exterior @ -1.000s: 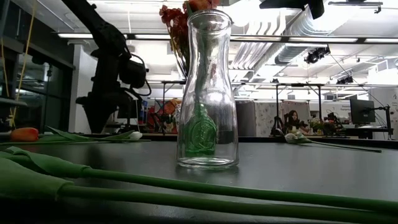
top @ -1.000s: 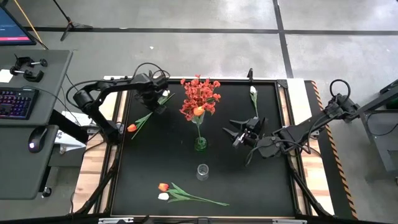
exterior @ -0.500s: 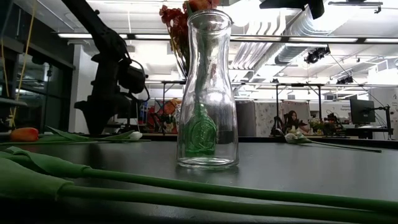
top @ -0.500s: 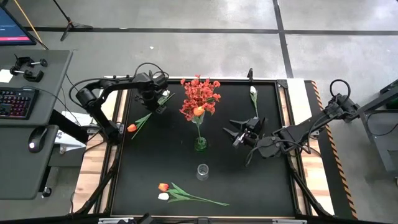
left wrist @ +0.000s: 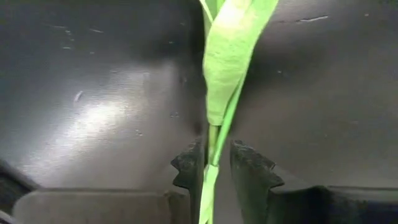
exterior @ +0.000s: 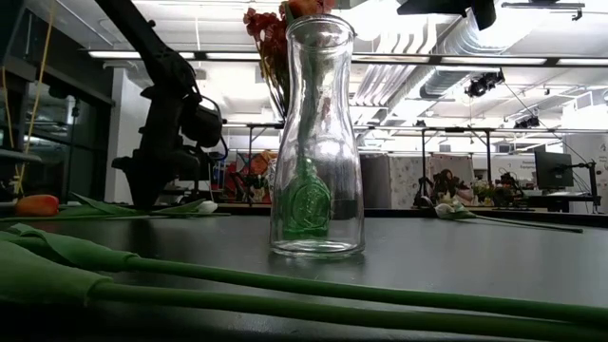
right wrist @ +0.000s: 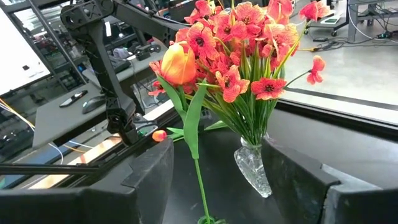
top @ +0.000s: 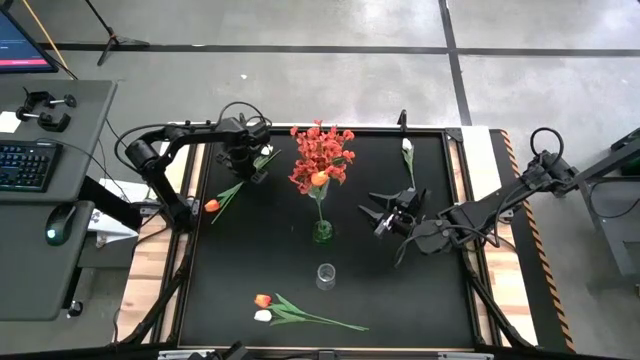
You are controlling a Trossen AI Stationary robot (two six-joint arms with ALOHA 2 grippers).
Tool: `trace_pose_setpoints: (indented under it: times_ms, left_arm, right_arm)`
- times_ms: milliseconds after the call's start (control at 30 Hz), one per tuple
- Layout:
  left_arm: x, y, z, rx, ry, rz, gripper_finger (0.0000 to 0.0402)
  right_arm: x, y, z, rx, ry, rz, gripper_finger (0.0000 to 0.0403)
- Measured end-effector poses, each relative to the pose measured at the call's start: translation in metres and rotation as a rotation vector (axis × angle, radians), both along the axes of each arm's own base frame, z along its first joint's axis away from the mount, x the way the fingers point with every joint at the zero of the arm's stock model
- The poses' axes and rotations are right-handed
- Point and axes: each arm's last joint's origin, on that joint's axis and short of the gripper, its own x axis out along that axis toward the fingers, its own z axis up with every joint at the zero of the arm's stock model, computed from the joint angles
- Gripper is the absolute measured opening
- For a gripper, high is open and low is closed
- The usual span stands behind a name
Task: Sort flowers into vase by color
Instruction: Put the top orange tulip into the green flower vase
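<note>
The black table [top: 240, 270] is seen with a clear vase [top: 322, 231] of red flowers [top: 322, 155] mid-table. The right gripper [top: 385, 212] is held wide apart beside it. A white tulip [top: 264, 156] stem at the far left is straddled by the left gripper [left wrist: 211, 168], not quite clamped.

Keyboard [top: 22, 165] and mouse [top: 53, 236] on side desk [top: 60, 110]

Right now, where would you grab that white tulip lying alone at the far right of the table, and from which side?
I'd take the white tulip by its thin green stem, below the bloom, coming straight down from above. It lies flat on the black table, so nothing can slip under it, and the slim stalk fits between jaws set across it, sparing the soft blossom.
</note>
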Motion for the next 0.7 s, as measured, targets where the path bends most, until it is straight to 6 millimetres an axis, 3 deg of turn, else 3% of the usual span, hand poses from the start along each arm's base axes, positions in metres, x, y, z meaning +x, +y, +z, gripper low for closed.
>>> trace_pose_setpoints:
  times_ms: [200,500,700]
  left_arm:
    - [0.0,0.001,0.0,0.023,0.014,-0.005,0.0009]
    - [-0.001,0.0,0.001,0.015,0.018,-0.027,0.0004]
    - [0.001,0.005,0.033,0.035,-0.002,-0.049,0.0001]
  right_arm:
    - [0.0,0.0,0.0,0.006,0.003,0.018,0.0232]
    - [0.001,0.002,-0.001,0.02,0.011,0.063,0.0232]
    - [0.001,0.002,-0.001,0.017,0.021,0.066,0.0232]
